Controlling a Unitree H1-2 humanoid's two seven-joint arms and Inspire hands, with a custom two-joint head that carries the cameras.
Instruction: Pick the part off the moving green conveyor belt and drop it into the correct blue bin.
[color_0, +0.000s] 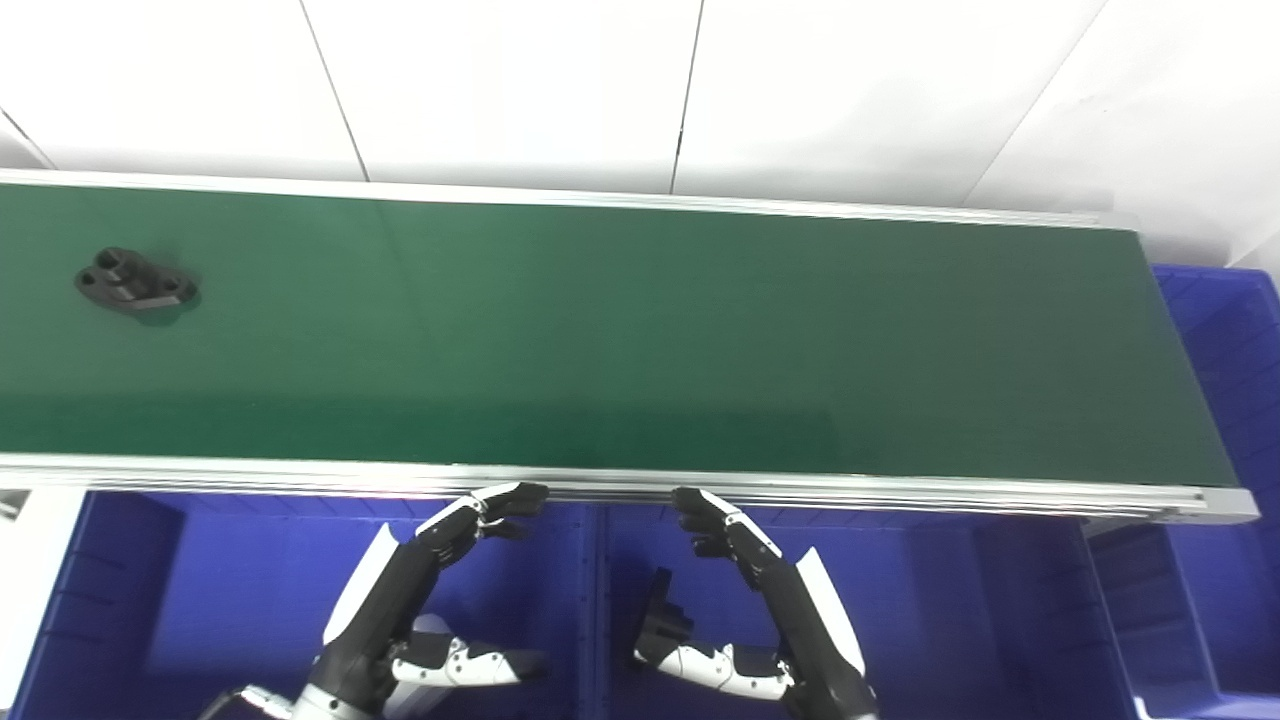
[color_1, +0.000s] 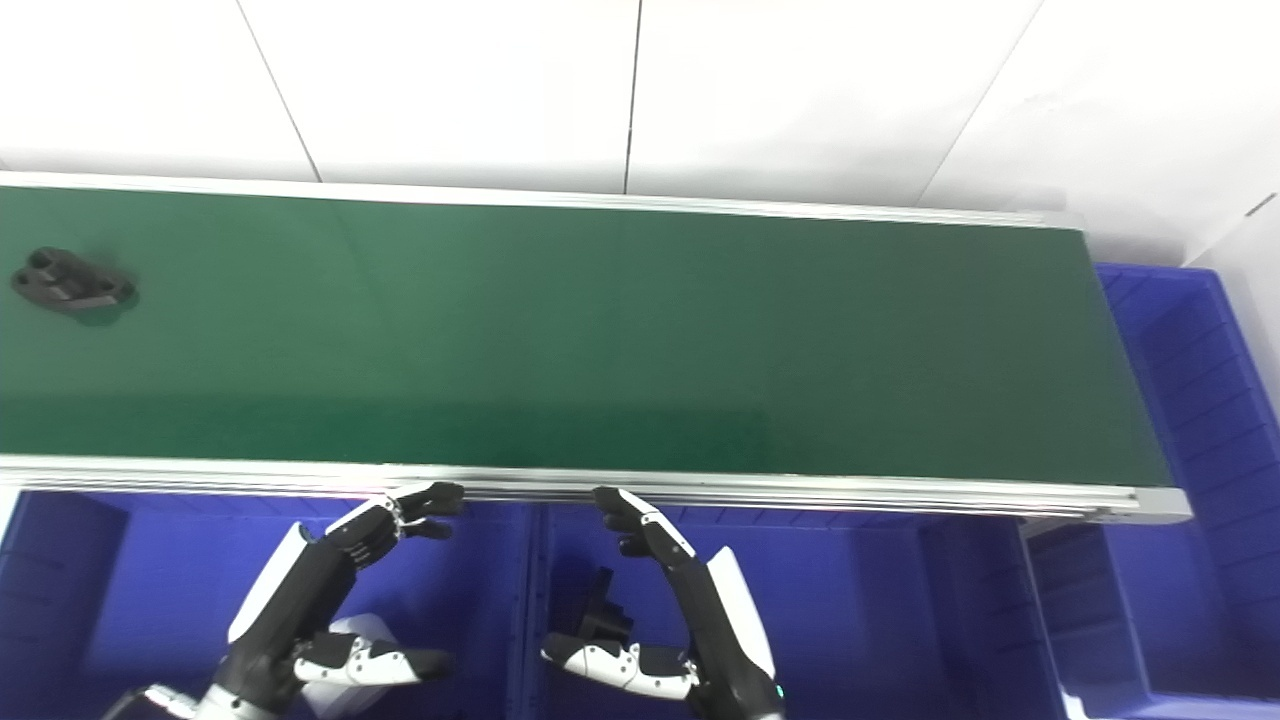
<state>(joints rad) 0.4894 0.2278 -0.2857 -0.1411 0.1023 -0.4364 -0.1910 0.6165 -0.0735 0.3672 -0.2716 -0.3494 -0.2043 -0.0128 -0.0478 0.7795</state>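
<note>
A black part (color_0: 136, 281) lies on the green conveyor belt (color_0: 640, 340) at the far left of the frame, well apart from both hands. At the bottom centre, the left hand (color_0: 420, 590) and right hand (color_0: 760, 590) hover empty over the blue bins (color_0: 200, 600), fingers spread and curved. A dark piece (color_0: 665, 615) sits in the bin beneath the right hand.

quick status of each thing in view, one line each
black part: lying flat on the belt's far left, untouched
green conveyor belt: bare apart from that part
left hand: open, holding nothing, over the left blue bin
right hand: open, holding nothing, over the middle blue bin
</note>
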